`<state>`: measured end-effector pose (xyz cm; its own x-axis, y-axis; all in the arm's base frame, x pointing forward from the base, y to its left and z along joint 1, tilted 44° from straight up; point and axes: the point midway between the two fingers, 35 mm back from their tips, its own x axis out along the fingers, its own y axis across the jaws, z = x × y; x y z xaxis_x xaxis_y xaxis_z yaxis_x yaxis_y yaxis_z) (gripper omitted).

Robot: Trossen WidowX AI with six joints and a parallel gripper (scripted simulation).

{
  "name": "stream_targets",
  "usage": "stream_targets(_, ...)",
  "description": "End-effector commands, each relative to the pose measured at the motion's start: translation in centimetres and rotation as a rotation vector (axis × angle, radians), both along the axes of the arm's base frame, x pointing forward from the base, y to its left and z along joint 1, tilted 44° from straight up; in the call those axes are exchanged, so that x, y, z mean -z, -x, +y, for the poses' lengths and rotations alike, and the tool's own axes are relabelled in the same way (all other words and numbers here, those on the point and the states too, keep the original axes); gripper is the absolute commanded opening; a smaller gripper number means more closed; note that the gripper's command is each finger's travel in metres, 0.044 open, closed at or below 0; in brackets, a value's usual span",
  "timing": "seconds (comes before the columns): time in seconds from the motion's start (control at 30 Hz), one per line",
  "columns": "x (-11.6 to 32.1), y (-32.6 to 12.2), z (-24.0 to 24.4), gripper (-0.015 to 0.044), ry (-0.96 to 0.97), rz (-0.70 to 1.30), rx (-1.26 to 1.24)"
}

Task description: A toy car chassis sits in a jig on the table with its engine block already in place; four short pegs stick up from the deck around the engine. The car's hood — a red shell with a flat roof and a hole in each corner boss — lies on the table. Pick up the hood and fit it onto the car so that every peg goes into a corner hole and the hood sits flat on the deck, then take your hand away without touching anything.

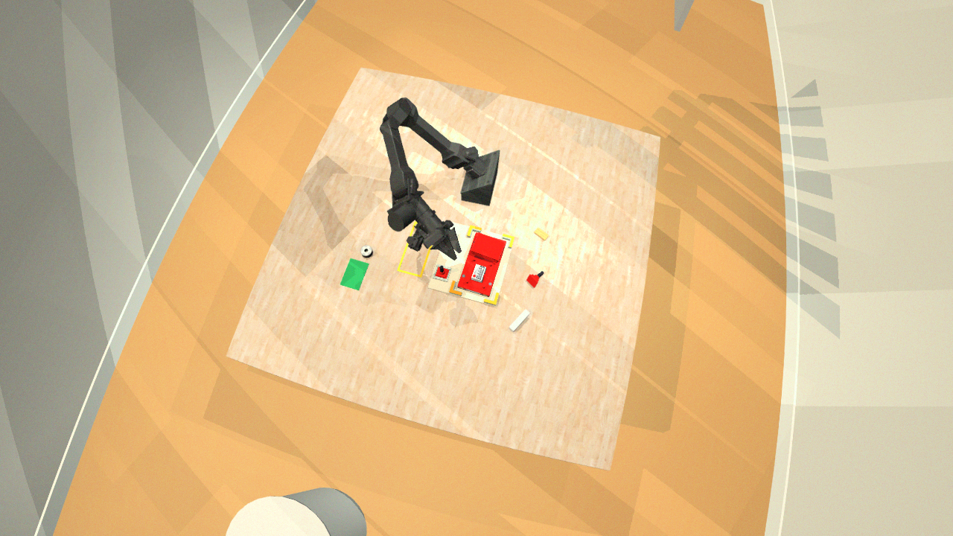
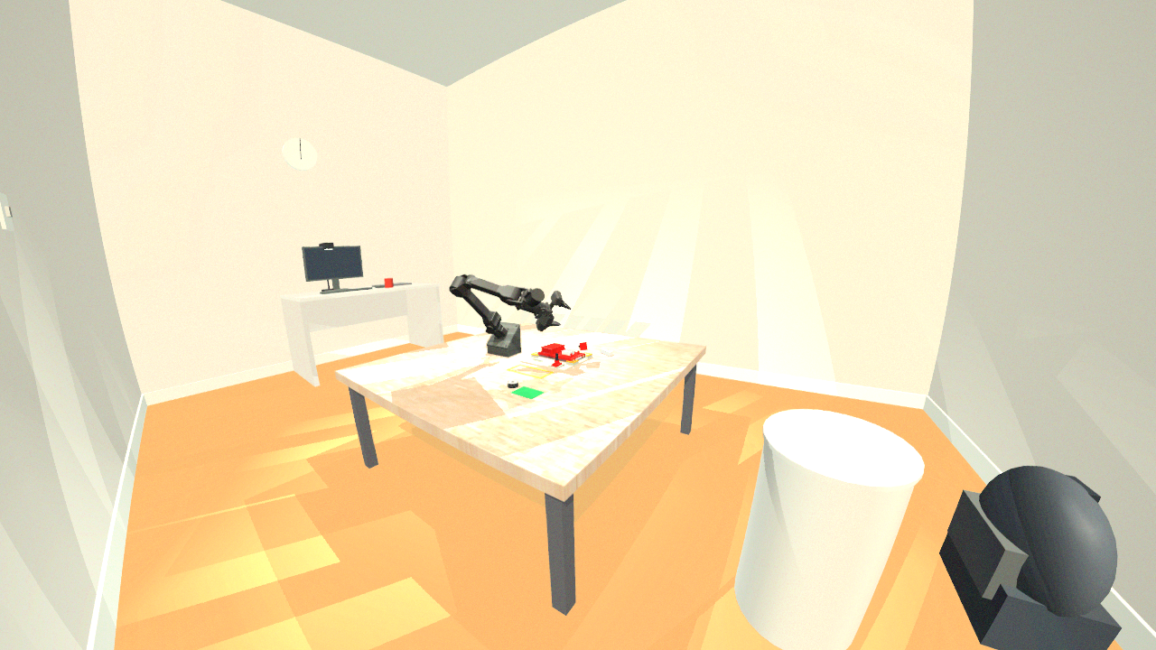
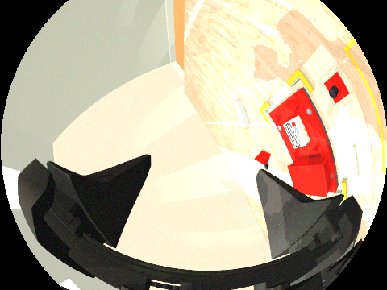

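Note:
The red car chassis (image 1: 467, 281) (image 3: 315, 134) sits between the yellow corner brackets of the jig (image 1: 491, 300) (image 3: 297, 76). The pale patterned engine block (image 1: 479, 272) (image 3: 297, 132) is uncovered, with small grey round spots on the deck near it. A raised flat-topped red block (image 1: 490, 243) (image 3: 308, 177) stands at the car's other end; I cannot tell whether it is the hood or part of the body. No separate hood shows on the table. My gripper (image 1: 457, 254) (image 2: 564, 316) (image 3: 206, 167) is open and empty, above the table near the car.
A red piece with a black stick (image 1: 442, 272) (image 3: 342, 85) stands beside the car; a similar one (image 1: 533, 281) (image 3: 263, 156) lies beyond it. Also there are a white bar (image 1: 519, 320) (image 3: 243, 113), a yellow block (image 1: 540, 234), a wheel (image 1: 366, 251), a green patch (image 1: 354, 274) and a yellow outline (image 1: 411, 274).

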<state>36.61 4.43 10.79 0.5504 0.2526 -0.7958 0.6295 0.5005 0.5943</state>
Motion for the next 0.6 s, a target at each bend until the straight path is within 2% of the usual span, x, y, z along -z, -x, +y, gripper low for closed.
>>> stream_targets(0.0,6.8,2.8,1.9,0.044,0.495,0.228,-0.54)
stream_targets(0.3,11.5,7.2,2.1,0.044,0.926,0.536,-1.315)
stream_targets(0.57,13.0,10.0,1.9,0.044,1.138,0.865,-2.114)
